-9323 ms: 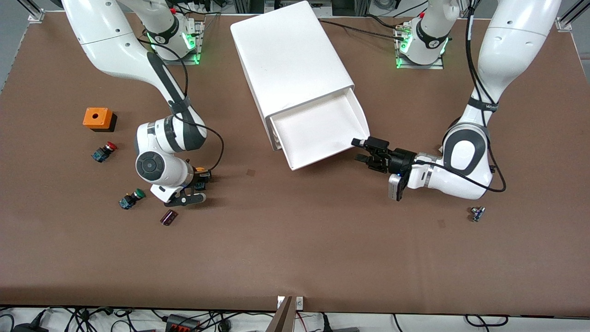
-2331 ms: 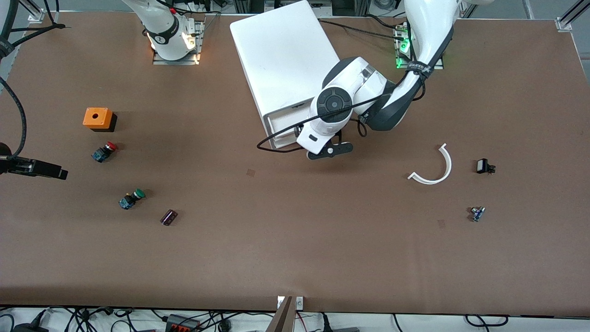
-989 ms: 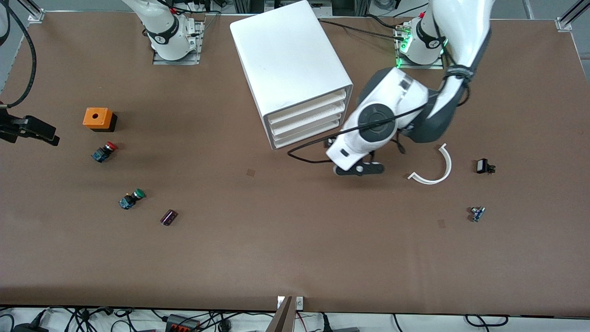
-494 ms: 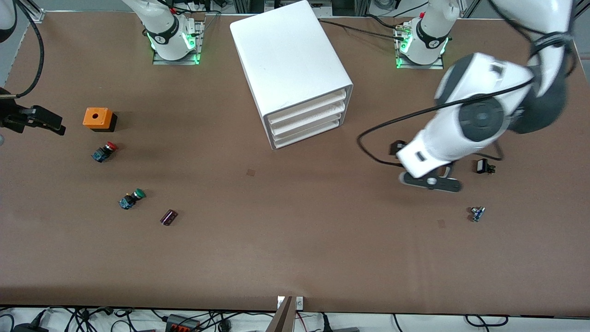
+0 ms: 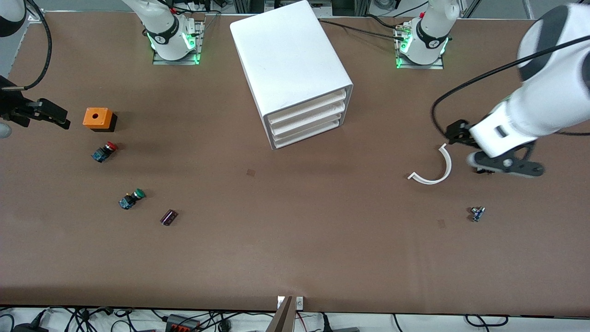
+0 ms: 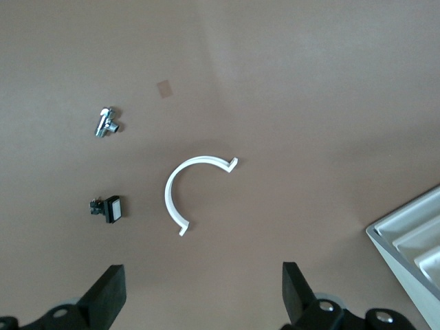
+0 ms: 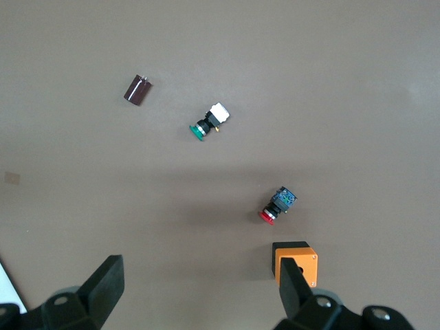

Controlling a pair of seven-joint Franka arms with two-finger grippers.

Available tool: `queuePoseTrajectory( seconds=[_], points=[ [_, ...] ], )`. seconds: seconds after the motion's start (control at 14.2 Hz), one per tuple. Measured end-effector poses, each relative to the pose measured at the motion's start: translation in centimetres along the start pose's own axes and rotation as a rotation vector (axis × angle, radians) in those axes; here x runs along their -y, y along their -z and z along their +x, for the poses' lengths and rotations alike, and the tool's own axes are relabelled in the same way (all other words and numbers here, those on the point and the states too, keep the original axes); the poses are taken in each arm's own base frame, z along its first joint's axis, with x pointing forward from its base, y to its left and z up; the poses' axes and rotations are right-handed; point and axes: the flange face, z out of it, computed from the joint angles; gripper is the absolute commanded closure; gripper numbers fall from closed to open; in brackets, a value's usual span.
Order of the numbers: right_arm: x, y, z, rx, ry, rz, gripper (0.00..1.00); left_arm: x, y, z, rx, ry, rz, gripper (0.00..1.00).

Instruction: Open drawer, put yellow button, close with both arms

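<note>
Front view: drawer [image 5: 306, 107] shut atop cabinet [image 5: 290, 60] at 12 o'clock, yellow button unseen, likely inside; light, stiff, slick, hold front lip; left end effector [image 6: 199, 299] and right end effector [image 7: 199, 292] wide open, empty, over bench [image 5: 295, 249] ends.

A brown matte table top [image 5: 295, 240] fills nearly the whole front view, its surface evenly lit with soft shadows and a few small darker patches [image 5: 250, 172] near the centre. Along the 6 o'clock edge runs a pale strip of floor strewn with black cables [image 5: 193, 320] and a power strip [image 5: 182, 323], with a small metal bracket [image 5: 289, 302] at the table's rim. At 12 o'clock, aluminium frame posts [image 5: 34, 11] and more cabling show above the table's edge.
</note>
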Motion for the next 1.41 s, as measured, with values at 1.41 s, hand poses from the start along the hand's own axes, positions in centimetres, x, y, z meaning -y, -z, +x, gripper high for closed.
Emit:
queuePoseTrajectory(
  seconds=[1.41],
  points=[
    [0.1, 0.2, -1.2, 0.009, -0.005, 0.000, 0.00, 4.7, 0.0, -6.7, -0.100, 0.033, 0.004, 0.00]
  ],
)
